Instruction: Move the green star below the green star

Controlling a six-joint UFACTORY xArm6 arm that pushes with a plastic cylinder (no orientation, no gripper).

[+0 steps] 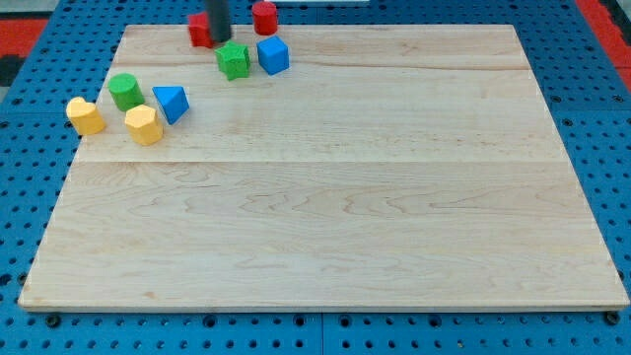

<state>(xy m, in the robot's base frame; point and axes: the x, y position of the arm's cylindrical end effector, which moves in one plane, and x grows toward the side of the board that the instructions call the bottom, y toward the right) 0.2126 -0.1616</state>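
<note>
A green star (234,60) lies near the view's top, left of centre, on the wooden board (325,197). My tip (217,38) is the lower end of the dark rod coming down from the view's top edge. It sits just up and to the left of the green star, close to it or touching it; I cannot tell which. A green round block (124,91) stands further left. The rod partly hides a red block (200,30) behind it.
A blue cube (273,55) sits just right of the green star. A red block (263,18) is at the top edge. A blue triangular block (172,103), a yellow block (144,124) and a yellow heart-like block (86,115) cluster at the left.
</note>
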